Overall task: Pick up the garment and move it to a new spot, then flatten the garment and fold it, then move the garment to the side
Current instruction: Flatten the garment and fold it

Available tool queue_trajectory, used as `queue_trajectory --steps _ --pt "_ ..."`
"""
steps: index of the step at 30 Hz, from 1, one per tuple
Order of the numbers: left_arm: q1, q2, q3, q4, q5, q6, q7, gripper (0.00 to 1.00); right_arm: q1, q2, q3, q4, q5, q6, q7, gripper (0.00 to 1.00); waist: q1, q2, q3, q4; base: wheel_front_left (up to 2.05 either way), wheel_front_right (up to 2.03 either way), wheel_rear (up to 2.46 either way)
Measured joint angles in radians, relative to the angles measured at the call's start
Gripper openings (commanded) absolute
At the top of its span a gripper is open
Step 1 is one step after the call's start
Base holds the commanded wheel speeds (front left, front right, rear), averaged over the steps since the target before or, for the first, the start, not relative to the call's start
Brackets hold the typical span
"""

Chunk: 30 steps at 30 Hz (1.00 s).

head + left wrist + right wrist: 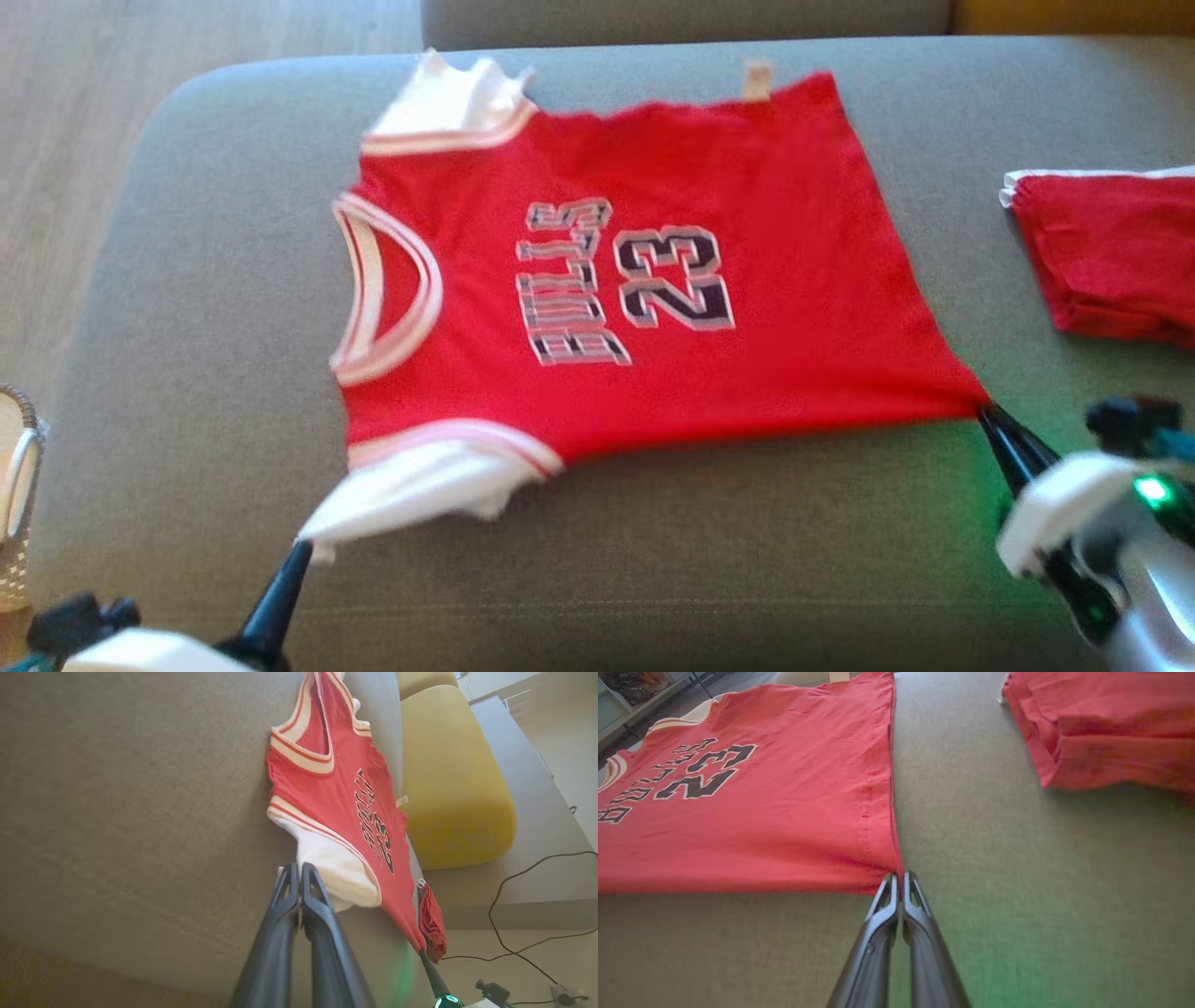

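Garment (653, 373): a red jersey with white sleeves, spread nearly flat and face up on the grey sofa seat (187, 373), collar toward the robot's left and hem toward its right. The chest print reads "BULLS" over the number "23" in dark letters outlined in white; in the head view the writing lies sideways. A small pale tag (758, 79) sticks out at the far edge; nothing on it can be read.

The left claw (301, 551) is closed, pinching the tip of the near white sleeve (420, 490), which is drawn out toward it. The right claw (988, 413) is closed on the near hem corner, pulled to a point.

A folded red cloth (1111, 252) lies apart from the jersey, on the right of the seat. The left wrist view shows a yellow cushion (448, 779) and a black cable (514, 882) beyond.
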Motion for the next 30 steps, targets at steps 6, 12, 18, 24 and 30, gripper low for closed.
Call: queue_trajectory --steps 6,12,18,24,30 --pt "0.134 0.032 0.046 -0.154 -0.055 0.084 -0.01 0.0 0.237 -0.024 -0.174 -0.308 -0.033 0.0 0.124 0.0 0.0 0.0 -0.015 0.007 0.0 0.0 0.0" --pt "0.116 0.024 0.076 -0.184 -0.088 0.14 -0.019 0.0 0.326 0.059 -0.283 -0.554 -0.112 0.0 0.288 0.0 0.0 0.0 -0.014 0.007 0.0 0.0 0.0" --pt "-0.094 -0.048 0.047 -0.107 -0.086 0.152 -0.002 0.0 0.263 0.138 -0.311 -0.622 -0.173 0.0 0.413 0.0 0.0 0.0 0.017 0.016 0.0 0.0 0.0" --pt "-0.329 -0.116 0.007 0.047 -0.046 0.128 0.019 0.0 0.095 0.144 -0.322 -0.536 -0.226 0.0 0.44 0.0 0.0 0.0 0.063 0.034 0.0 0.0 0.0" --pt "-0.488 -0.152 0.0 0.21 -0.026 0.069 0.038 0.0 -0.05 0.143 -0.314 -0.439 -0.251 0.0 0.419 0.0 0.0001 0.0 0.111 0.046 0.0 0.0 0.0"
